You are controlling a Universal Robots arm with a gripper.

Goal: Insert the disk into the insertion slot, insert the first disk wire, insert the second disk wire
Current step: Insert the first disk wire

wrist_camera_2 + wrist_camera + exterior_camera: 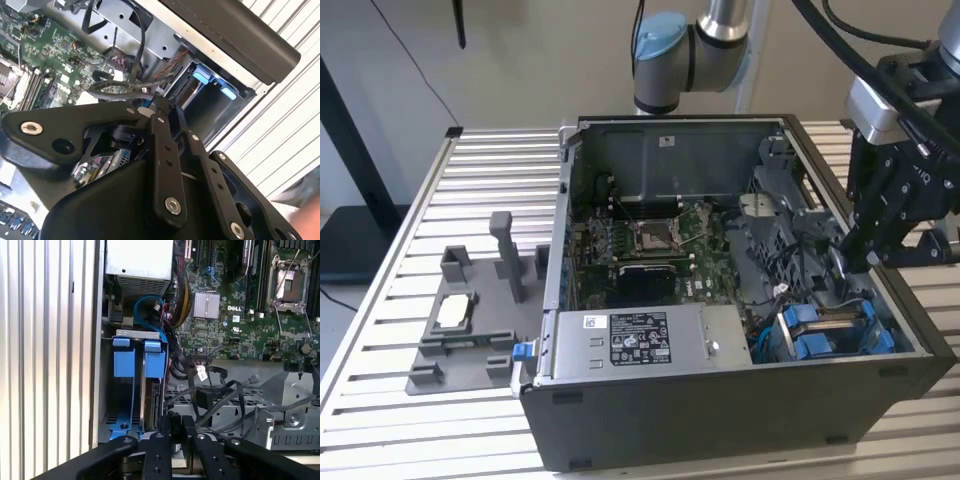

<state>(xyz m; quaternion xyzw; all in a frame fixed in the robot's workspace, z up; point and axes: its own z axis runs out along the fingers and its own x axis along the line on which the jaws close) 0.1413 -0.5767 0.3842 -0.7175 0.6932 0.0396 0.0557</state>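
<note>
Blue-framed disk seated in slot.
End effector, set narrow, hangs just beside the slot among black wires; whether it grips a wire cannot be told.

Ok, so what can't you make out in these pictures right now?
First wrist view: the near end of the disk, covered by the gripper.
Exterior view: where the black wires end, behind the gripper.
Second wrist view: much of the insertion slot, blocked by the gripper's linkage.
</note>
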